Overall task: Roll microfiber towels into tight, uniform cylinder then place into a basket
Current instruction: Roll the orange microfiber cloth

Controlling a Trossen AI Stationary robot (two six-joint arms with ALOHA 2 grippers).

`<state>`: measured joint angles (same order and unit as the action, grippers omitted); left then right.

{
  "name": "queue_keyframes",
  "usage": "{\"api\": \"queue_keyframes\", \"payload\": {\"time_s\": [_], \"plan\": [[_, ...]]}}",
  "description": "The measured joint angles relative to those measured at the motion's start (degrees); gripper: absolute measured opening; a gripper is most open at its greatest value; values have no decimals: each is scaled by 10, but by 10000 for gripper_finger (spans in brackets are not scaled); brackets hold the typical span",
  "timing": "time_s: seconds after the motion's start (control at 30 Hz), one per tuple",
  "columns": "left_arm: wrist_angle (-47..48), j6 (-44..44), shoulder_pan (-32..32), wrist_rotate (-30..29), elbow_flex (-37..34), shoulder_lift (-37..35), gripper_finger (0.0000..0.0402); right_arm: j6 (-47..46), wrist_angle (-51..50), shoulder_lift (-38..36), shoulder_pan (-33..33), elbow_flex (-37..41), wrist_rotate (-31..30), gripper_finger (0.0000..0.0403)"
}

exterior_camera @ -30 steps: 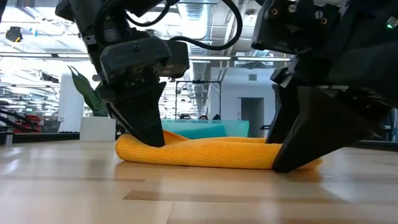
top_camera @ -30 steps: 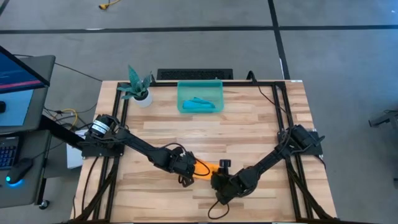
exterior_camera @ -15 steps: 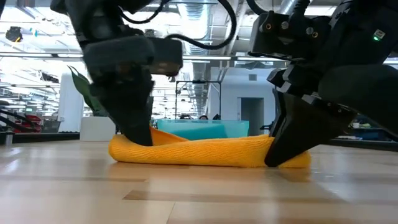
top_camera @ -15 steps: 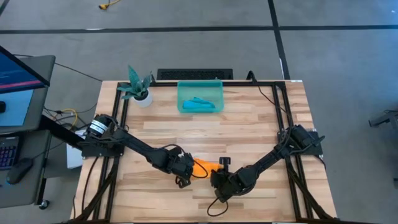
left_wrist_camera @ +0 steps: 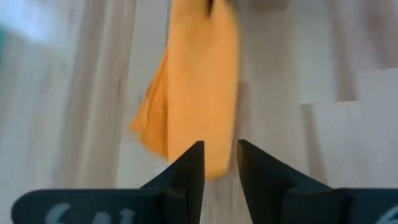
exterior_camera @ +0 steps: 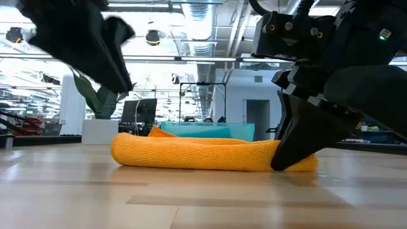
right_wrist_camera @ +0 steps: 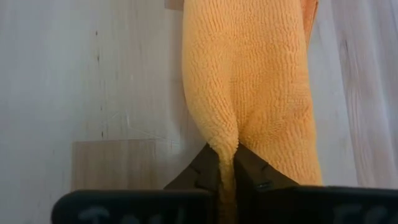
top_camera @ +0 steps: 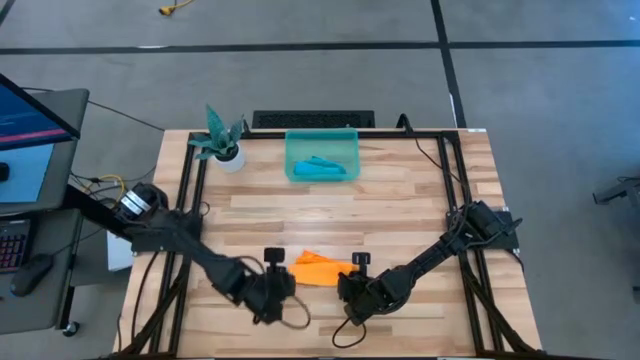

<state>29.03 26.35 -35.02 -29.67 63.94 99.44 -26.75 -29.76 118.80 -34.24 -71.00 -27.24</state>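
Overhead shot: orange towel (top_camera: pixel 322 268) lies rolled on the table (top_camera: pixel 400 200), left end effector (top_camera: pixel 272 292) just off it. Low view blurs that arm. Wrist cams: left fingers (left_wrist_camera: pixel 186 174) slightly apart, empty; right end effector (right_wrist_camera: pixel 227 171) pinches the towel's end, hiding the tip.

The high view looked straight down from well above the table (top_camera: pixel 400 190), taking in its whole top and the floor around it. The low view sat at table-top height, close to the orange-yellow towel (exterior_camera: pixel 203 154), facing level across the table into the room. Each wrist view looked past its own fingers from close range at that towel (left_wrist_camera: pixel 193 93) (right_wrist_camera: pixel 249 81); the left one appeared slightly farther back. All four views shared the towel (top_camera: pixel 318 268).
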Motion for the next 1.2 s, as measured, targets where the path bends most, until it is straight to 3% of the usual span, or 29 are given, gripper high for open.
{"api": "queue_keyframes", "payload": {"time_s": [0.27,0.43,0.8,1.2], "plan": [[-7,-99,-76,-137,49,1,87,-2,0,0,0,0,0,21],[-38,-131,-97,-194,65,1,87,-2,1,0,0,0,0,33],[-70,-163,-89,-206,46,2,87,-2,1,0,-1,0,0,24],[-93,-249,-84,-200,42,86,87,-3,3,0,3,0,2,25]]}}
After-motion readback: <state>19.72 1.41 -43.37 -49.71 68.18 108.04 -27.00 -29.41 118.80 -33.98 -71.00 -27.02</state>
